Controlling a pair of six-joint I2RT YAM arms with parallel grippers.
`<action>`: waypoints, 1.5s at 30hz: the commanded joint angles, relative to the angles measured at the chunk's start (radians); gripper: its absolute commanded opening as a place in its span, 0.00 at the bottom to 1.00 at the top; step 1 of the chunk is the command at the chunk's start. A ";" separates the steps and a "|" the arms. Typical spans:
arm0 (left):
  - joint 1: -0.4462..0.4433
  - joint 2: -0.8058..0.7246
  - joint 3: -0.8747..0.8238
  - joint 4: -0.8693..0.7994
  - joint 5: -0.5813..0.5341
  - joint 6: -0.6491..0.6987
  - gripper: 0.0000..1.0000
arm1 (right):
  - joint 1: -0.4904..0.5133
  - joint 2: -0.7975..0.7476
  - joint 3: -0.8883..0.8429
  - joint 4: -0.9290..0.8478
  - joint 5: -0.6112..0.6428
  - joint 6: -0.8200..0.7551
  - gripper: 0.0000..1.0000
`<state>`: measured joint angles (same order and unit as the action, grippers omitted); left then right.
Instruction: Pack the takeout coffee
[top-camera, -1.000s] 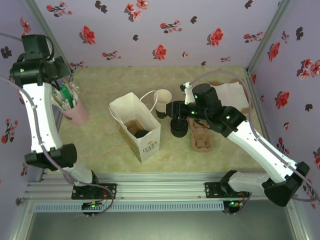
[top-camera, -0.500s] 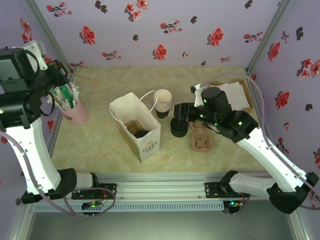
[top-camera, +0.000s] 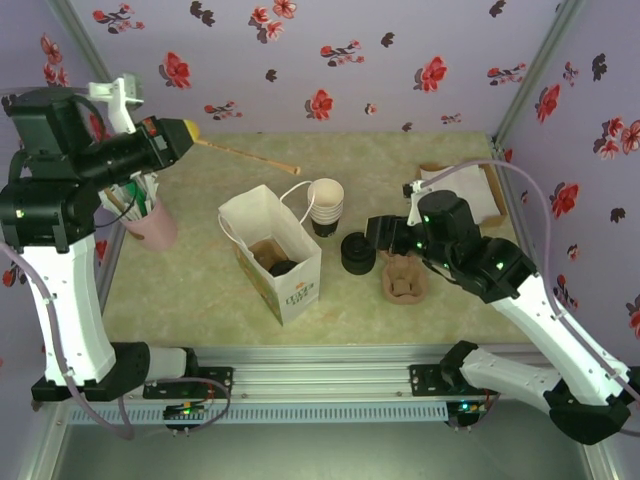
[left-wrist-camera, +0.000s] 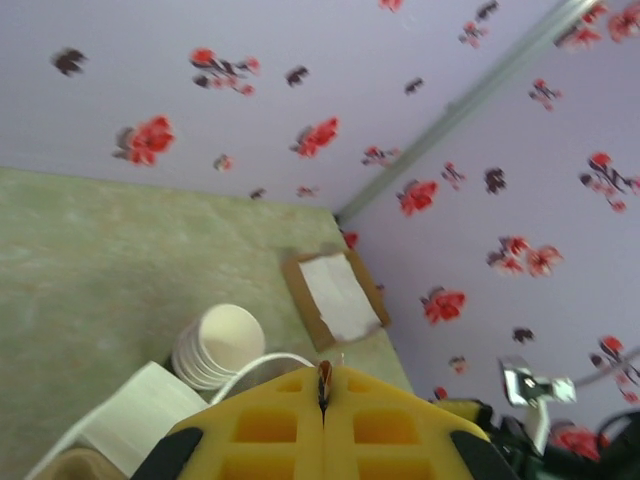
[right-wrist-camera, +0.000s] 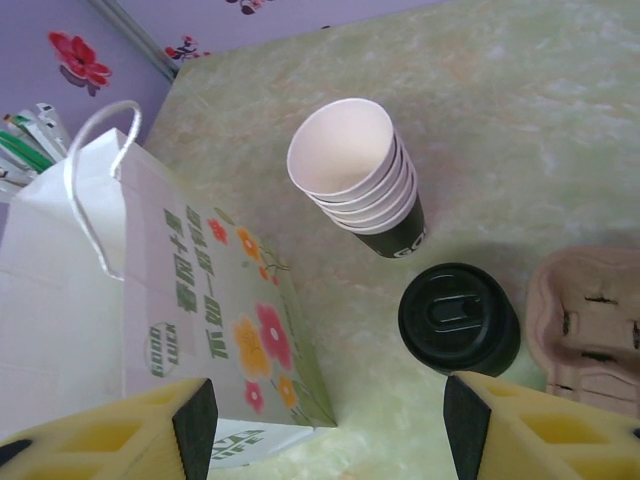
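The takeout coffee, round black plastic lid up, sits inside the matte white paper bag printed with flowers and a green "GOOD LUCK" seal, while the left jaws pinch a thin wooden stirrer and the right jaws gape empty above the mottled green desk.

Takeout coffee down inside the open white paper bag, tucked toward the bag's near right corner. Small and dark, well below the rim. Round black lid facing up, so apparently upright; cup wall hidden from above. Bag itself standing upright left of the worktop's middle, closer to the near edge than the far one.
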<state>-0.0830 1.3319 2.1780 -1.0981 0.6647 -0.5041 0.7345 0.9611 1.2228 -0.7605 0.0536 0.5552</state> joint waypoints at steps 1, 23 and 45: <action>-0.048 0.016 -0.033 0.015 0.037 0.005 0.00 | -0.006 -0.015 -0.023 -0.014 0.042 0.023 0.64; -0.106 -0.039 0.042 -0.266 -0.321 0.210 0.00 | -0.060 0.023 -0.026 -0.068 0.128 0.026 0.65; -0.426 0.224 0.005 -0.315 -0.770 0.283 0.00 | -0.690 0.471 0.116 -0.035 0.003 -0.071 0.67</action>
<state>-0.4808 1.5364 2.1712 -1.3853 -0.0032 -0.2508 0.0883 1.3991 1.2850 -0.8284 0.0772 0.5121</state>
